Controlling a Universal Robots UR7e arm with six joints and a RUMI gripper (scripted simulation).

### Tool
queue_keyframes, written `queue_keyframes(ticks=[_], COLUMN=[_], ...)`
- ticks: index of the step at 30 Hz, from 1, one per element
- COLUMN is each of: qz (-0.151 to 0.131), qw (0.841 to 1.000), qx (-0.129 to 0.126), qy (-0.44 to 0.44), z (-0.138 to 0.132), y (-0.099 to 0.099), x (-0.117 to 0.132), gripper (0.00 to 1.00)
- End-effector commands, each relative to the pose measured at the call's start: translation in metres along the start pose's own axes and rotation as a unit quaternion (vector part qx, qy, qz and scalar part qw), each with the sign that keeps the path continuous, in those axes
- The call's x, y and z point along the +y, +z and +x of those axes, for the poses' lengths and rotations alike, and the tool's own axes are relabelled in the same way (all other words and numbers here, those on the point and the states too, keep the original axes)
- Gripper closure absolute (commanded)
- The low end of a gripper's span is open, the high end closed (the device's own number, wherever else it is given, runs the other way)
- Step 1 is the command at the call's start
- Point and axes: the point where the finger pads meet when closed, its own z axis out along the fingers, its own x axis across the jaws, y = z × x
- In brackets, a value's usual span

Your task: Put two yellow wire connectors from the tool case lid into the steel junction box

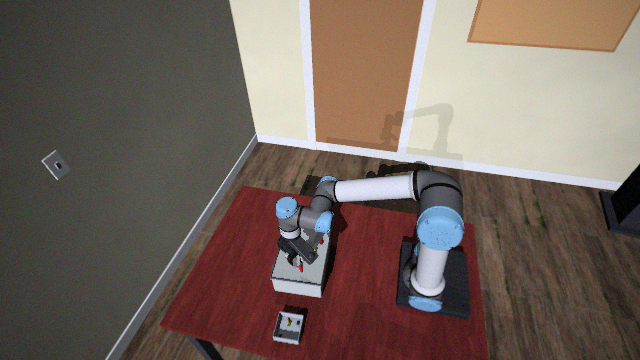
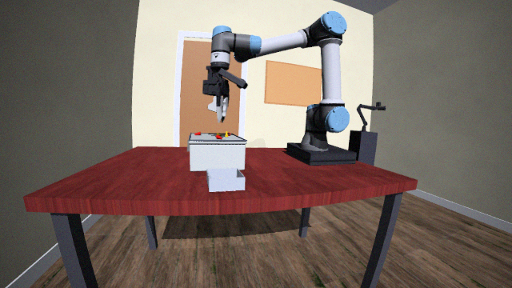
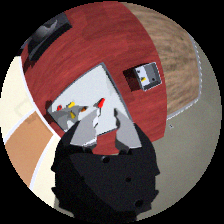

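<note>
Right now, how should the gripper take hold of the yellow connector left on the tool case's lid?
Grip the yellow connector across its sides, coming straight down from above. It stands on the flat lid, with a red one close beside it, and the gripper hangs above the lid, holding nothing.
</note>
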Motion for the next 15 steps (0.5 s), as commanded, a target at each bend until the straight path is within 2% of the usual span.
queue_keyframes(ticks=[1,8,15], qz=[0.000,0.000,-0.001], qw=[0.999,0.991,0.980], qx=[0.006,0.007,0.007], qy=[-0.042,-0.134,-0.198], z=[-0.019,-0.066,-0.098], y=[0.000,0.004,0.006], x=[0.006,0.017,0.022], gripper=[0.83,0.83,0.83])
